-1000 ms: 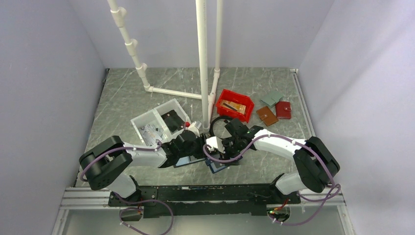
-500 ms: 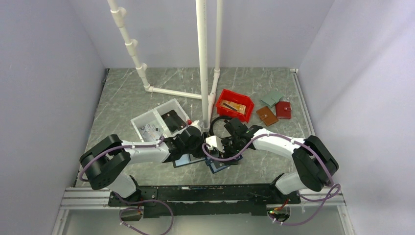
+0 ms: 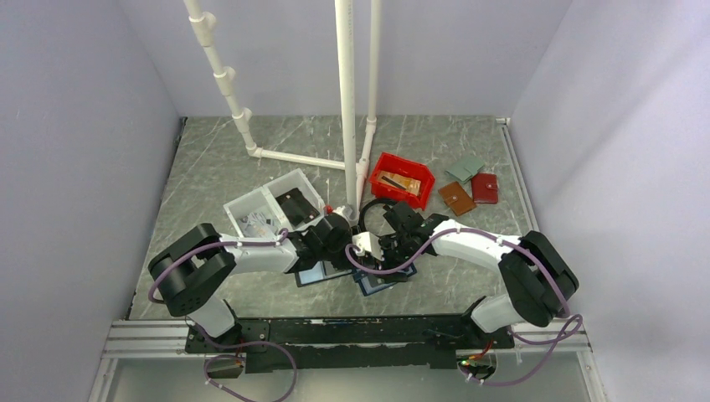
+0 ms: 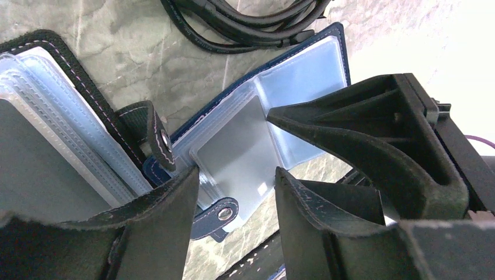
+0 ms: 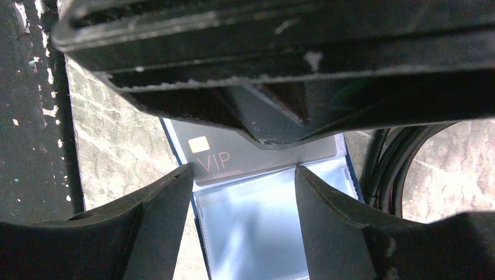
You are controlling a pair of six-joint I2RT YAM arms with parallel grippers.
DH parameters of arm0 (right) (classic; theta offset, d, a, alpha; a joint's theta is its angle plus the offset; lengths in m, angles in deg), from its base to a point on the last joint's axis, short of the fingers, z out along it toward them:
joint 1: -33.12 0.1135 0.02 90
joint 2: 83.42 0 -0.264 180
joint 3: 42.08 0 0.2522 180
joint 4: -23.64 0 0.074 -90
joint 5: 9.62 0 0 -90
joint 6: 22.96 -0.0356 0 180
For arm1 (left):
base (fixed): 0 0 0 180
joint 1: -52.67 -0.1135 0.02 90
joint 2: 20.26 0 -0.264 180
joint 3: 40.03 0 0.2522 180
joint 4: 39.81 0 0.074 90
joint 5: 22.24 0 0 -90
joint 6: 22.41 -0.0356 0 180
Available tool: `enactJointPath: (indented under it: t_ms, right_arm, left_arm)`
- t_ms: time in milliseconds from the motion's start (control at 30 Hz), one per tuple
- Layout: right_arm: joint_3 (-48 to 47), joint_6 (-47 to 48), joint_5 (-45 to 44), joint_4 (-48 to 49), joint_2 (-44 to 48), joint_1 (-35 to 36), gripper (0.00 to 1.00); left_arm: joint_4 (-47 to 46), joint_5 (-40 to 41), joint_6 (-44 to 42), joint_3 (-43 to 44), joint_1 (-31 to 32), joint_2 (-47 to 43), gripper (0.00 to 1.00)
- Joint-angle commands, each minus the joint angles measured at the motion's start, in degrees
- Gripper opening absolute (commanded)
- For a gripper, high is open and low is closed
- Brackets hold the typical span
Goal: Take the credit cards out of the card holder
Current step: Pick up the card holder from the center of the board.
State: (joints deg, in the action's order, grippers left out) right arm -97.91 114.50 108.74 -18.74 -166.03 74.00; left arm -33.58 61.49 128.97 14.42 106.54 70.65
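Arms, top view: left arm [image 3: 251, 255] and right arm [image 3: 469, 243] reach inward and meet low over the middle of the table [image 3: 209, 159], in front of a white pipe frame [image 3: 346, 100]
Card holder, top view: navy, flat on the table beneath the two wrists, only its near corner showing [image 3: 377, 285]
Folio, top view: black-edged, light blue inside, just left of the card holder [image 3: 311, 275]
Surroundings, top view: white bin [image 3: 251, 209] behind the left arm, red bin [image 3: 403, 179] behind the right arm, brown wallet [image 3: 456, 198] and red wallet [image 3: 484, 188] close together at the far right

Left end effector, left wrist view: left end effector [image 4: 236, 175] stands moderately wide over the holder with nothing between its fingers
Card holder, left wrist view: lies open, clear pockets up, one showing grey and the next light blue; its snap tab [image 4: 219, 213] points to the near edge
Other finger, left wrist view: a black finger [image 4: 362, 134] comes in from the right, its tip at the pockets
Folio, left wrist view: lies at the left, its strap [image 4: 154, 137] against the holder's edge
Cable, left wrist view: black cable [image 4: 245, 23] lies beyond the holder

Right end effector, right wrist view: right end effector [image 5: 242, 172] is spread wide above the open holder, gripping nothing
Card, right wrist view: dark grey card [image 5: 222, 154] with a gold chip and "VIP" sits in a pocket, partly hidden by black hardware [image 5: 262, 70] above
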Motion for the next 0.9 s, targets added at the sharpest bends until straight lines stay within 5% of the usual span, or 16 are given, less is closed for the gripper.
enactJointPath:
  t_ms: [0,433,733,867]
  right_arm:
    - [-1.8,0.1,-1.0,0.7,-1.0,0.4,0.66]
    - [-1.7,-0.3,-3.1,1.0,-1.9,2.3,0.74]
    - [-2.3,-1.4,-4.2,1.3,-1.9,2.4,0.75]
    - [-2.9,-2.0,-4.2,0.9,-1.8,2.3,0.75]
  left_arm:
    - [-3.3,-1.8,1.3,-0.6,0.3,0.1,0.55]
    - [-23.9,-6.7,7.5,-6.9,-0.7,2.5,0.35]
    - [-26.0,-7.3,7.3,-7.6,-0.9,1.3,0.14]
    - [-28.0,-8.4,7.9,-7.5,-0.9,2.9,0.14]
